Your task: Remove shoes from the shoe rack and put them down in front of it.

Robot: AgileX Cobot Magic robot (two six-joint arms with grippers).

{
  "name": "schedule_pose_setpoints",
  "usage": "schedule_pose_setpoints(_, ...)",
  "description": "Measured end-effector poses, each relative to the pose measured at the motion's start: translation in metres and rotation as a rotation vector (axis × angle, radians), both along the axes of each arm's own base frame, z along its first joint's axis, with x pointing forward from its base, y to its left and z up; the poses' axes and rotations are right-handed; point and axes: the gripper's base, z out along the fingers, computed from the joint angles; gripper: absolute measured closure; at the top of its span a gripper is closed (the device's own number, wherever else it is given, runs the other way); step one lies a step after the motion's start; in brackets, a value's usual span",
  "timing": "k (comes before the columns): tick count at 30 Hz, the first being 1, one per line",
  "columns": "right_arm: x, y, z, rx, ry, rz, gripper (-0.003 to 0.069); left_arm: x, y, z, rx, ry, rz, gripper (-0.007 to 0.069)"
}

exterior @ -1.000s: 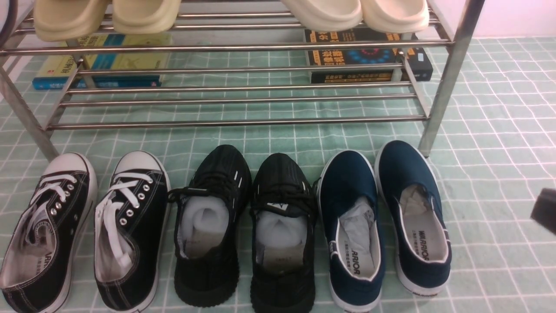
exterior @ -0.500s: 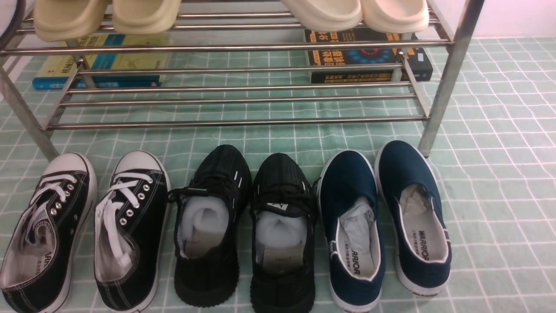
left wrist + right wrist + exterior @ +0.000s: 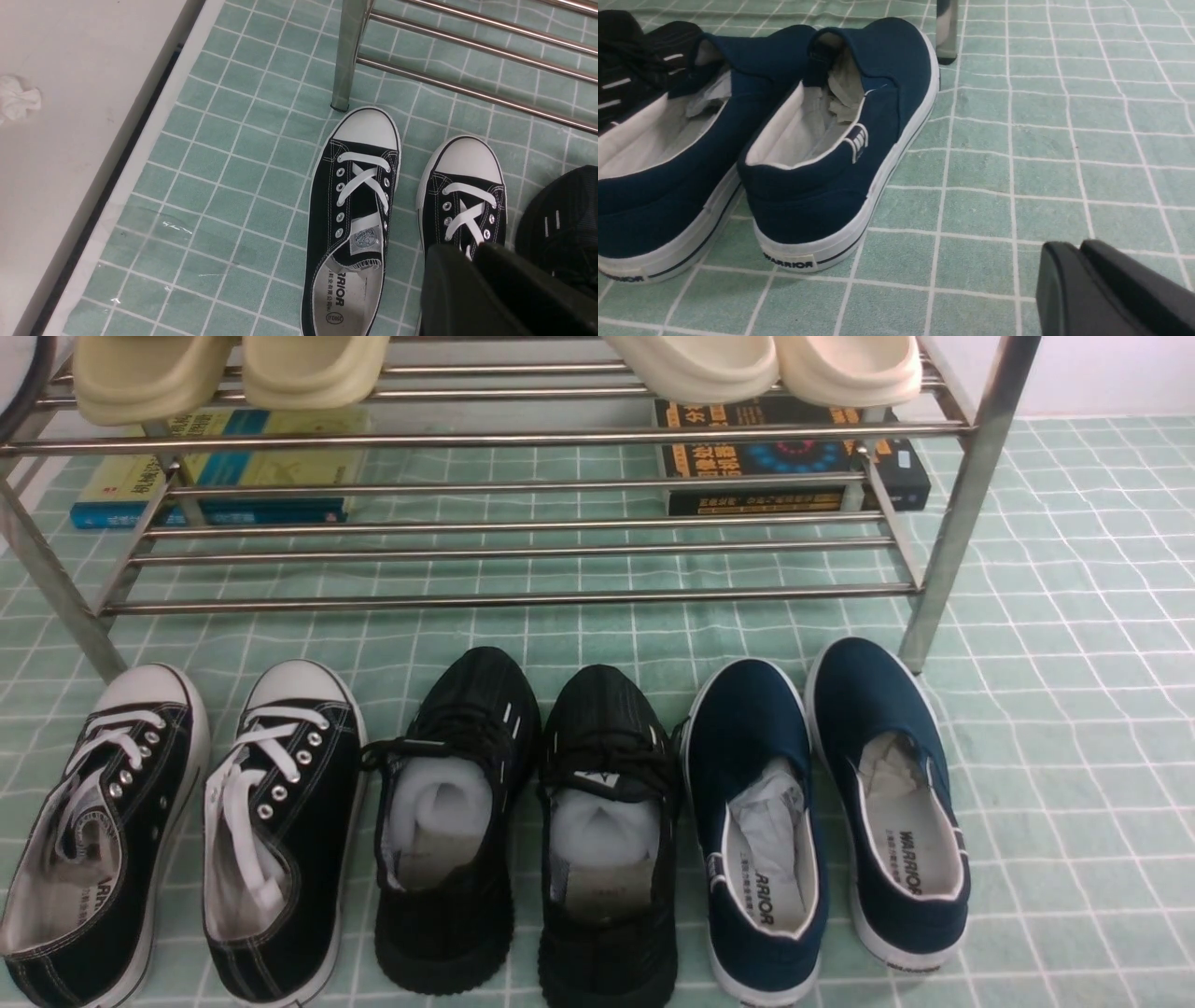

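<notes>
A low rack of shiny thin steel bars (image 3: 523, 597) is seen on a green tiled mat (image 3: 1074, 663); its lower tier holds no shoes. Lined up just before it, toes toward it: black canvas sneakers with white laces and rubber toe caps (image 3: 177, 831), matte all-black knit lace-up sneakers stuffed with white paper (image 3: 523, 821), then navy white-soled slip-ons (image 3: 822, 812). Beige foam slides (image 3: 224, 373) are kept on the upper tier. Books (image 3: 794, 467) lie flat behind the rack. Left gripper (image 3: 472, 254) hangs over a canvas sneaker, right gripper (image 3: 1078, 252) beside a slip-on; both sets of dark fingers are drawn together, nothing held.
</notes>
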Motion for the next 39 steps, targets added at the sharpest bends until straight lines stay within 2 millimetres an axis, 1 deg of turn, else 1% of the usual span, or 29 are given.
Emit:
schedule_pose_setpoints(13,0.000,-0.004,0.000,0.000,0.002,-0.083,0.0577,0.000,0.000,0.000,0.000,0.000,0.000,0.0537)
schedule_pose_setpoints(17,0.001,-0.005,0.000,0.000,0.002,-0.097,0.0572,-0.001,0.000,0.000,0.004,0.000,-0.007,0.0574)
schedule_pose_setpoints(19,0.001,-0.005,0.000,0.000,0.002,-0.097,0.0568,-0.006,-0.002,0.003,0.020,-0.011,-0.036,0.0610)
schedule_pose_setpoints(20,0.001,-0.005,0.000,0.000,0.002,-0.097,0.0568,-0.008,-0.002,0.004,0.023,-0.013,-0.042,0.0614)
schedule_pose_setpoints(21,0.001,-0.005,0.000,0.000,0.002,-0.097,0.0566,-0.014,-0.004,0.007,0.038,-0.028,-0.061,0.0620)
schedule_pose_setpoints(23,0.001,-0.005,0.000,0.000,0.002,-0.097,0.0563,-0.024,-0.005,0.011,0.067,-0.047,-0.088,0.0621)
schedule_pose_setpoints(26,0.001,-0.005,0.000,0.000,0.002,-0.097,0.0559,-0.032,-0.006,0.014,0.088,-0.066,-0.107,0.0621)
schedule_pose_setpoints(27,0.001,-0.005,0.000,0.000,0.002,-0.097,0.0559,-0.032,-0.006,0.014,0.089,-0.066,-0.107,0.0621)
schedule_pose_setpoints(28,0.001,-0.005,0.000,0.000,0.002,-0.097,0.0558,-0.037,-0.007,0.014,0.090,-0.072,-0.112,0.0621)
schedule_pose_setpoints(30,0.001,-0.005,0.000,0.000,0.002,-0.097,0.0556,-0.044,-0.009,0.007,0.081,-0.065,-0.119,0.0621)
schedule_pose_setpoints(32,0.001,-0.005,0.000,0.000,0.002,-0.097,0.0552,-0.050,-0.011,-0.005,0.061,-0.043,-0.130,0.0621)
schedule_pose_setpoints(35,0.001,-0.005,0.000,0.000,0.002,-0.097,0.0549,-0.061,-0.015,-0.031,0.026,0.006,-0.148,0.0621)
schedule_pose_setpoints(37,0.001,-0.005,0.000,0.000,0.002,-0.097,0.0547,-0.072,-0.018,-0.050,0.005,0.035,-0.169,0.0621)
schedule_pose_setpoints(39,0.001,-0.005,0.000,0.000,0.002,-0.097,0.0545,-0.089,-0.024,-0.075,-0.017,0.062,-0.213,0.0621)
